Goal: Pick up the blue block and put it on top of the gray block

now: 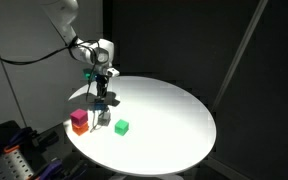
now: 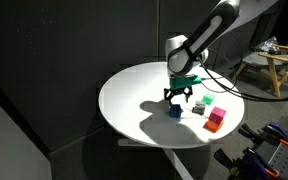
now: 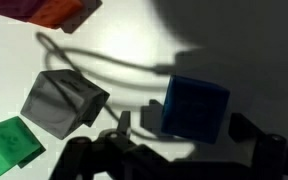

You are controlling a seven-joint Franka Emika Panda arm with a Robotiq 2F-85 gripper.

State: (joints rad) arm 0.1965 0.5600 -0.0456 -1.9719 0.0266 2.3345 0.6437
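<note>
The blue block (image 3: 196,108) is a dark-blue cube on the white table, and it also shows in an exterior view (image 2: 174,112). My gripper (image 3: 183,124) is open, with its fingers above the block and not touching it. In both exterior views the gripper (image 2: 178,97) (image 1: 101,97) hangs just above the block. The gray block (image 3: 62,102) lies a short way beside the blue one, apart from it, and it shows in both exterior views (image 2: 197,108) (image 1: 104,119).
A green cube (image 3: 12,142) (image 2: 208,100) (image 1: 122,126) sits near the gray block. A magenta cube stacked on an orange cube (image 2: 216,120) (image 1: 79,120) stands close by. The round white table (image 1: 174,120) has edges all around and stands against a dark backdrop.
</note>
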